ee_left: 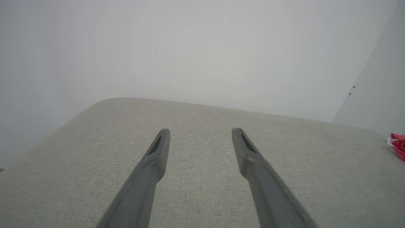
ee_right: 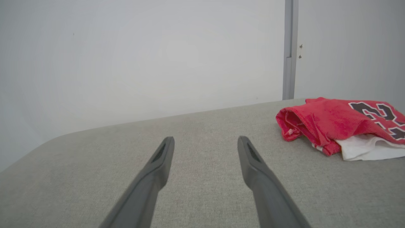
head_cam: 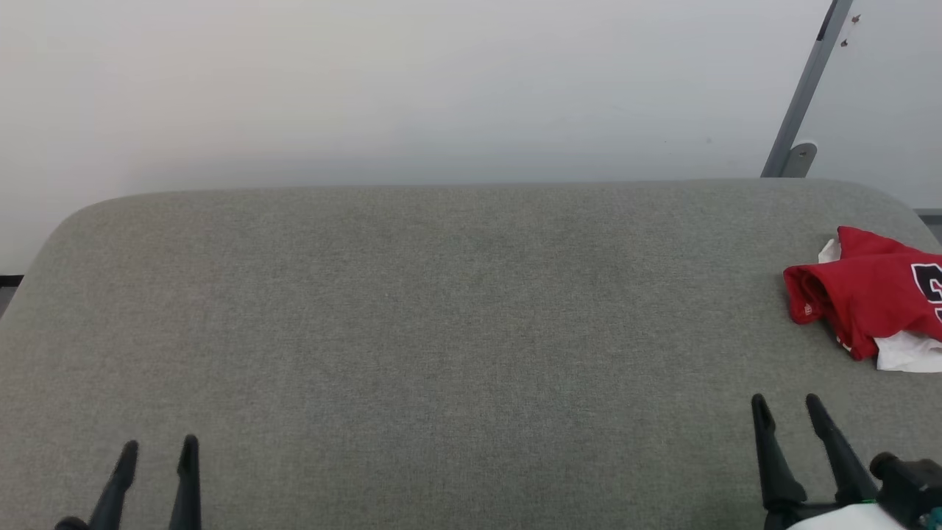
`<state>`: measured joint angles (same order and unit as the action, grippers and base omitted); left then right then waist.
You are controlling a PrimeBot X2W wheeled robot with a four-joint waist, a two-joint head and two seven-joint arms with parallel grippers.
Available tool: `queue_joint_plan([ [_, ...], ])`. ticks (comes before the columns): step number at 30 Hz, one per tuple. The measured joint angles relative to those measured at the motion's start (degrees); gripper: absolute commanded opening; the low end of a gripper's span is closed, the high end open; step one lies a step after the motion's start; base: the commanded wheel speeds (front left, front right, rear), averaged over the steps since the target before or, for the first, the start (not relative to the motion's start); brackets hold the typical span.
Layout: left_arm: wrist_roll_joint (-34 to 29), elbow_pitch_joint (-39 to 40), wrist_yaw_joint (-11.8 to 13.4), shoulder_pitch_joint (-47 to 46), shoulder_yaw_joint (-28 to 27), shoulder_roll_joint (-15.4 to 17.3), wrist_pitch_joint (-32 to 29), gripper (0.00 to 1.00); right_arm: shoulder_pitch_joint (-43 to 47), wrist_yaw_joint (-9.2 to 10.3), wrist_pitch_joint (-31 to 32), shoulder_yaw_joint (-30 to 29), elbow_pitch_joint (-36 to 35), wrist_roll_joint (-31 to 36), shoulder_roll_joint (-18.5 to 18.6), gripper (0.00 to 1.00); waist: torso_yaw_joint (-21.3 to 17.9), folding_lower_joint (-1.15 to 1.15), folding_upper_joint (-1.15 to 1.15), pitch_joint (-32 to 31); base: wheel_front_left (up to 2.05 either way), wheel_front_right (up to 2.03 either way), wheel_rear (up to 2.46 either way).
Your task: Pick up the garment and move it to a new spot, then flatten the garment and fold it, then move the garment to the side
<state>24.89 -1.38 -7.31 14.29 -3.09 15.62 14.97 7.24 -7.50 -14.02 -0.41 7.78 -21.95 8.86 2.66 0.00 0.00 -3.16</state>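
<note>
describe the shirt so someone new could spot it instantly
Start at the broad grey fabric-covered surface and follow it to its right edge, below the slanted metal post. There lies the garment, a crumpled heap with white fabric underneath and black white-outlined numerals, its bright red standing out against the plain grey.

The right gripper (ee_right: 205, 142) hovers spread and empty over the grey cushion (ee_right: 95, 164). A crumpled red jersey (ee_right: 329, 122) lies near, to its right.

Grey fabric surface (head_cam: 441, 309), white wall (head_cam: 412, 88)
</note>
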Motion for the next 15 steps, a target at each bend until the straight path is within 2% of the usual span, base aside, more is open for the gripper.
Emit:
queue_joint_plan([
  [1, 0.0, -0.04, 0.0, 0.02, 0.13, -0.04, -0.01, 0.0, 0.03, -0.01, 0.22, 0.16, 0.03, -0.01, -0.03, 0.0, 0.03, 0.0, 0.0, 0.02, 0.0, 0.0, 0.0],
  [6, 0.48, -2.4, 0.0, 0.35, 0.85, -1.97, -0.41, 0.0, 0.99, -0.01, 0.51, 0.37, 2.18, -0.71, -0.65, 0.0, -0.01, 0.0, 0.0, 0.06, 0.0, 0.0, 0.0],
  [15, 8.42, -3.81, 0.01, -1.11, 0.71, -3.11, -2.8, 0.0, 0.09, -0.01, 2.98, -0.15, 2.79, -8.92, -1.29, 0.0, -0.2, 0.0, 0.0, 0.3, 0.0, 0.0, 0.0],
])
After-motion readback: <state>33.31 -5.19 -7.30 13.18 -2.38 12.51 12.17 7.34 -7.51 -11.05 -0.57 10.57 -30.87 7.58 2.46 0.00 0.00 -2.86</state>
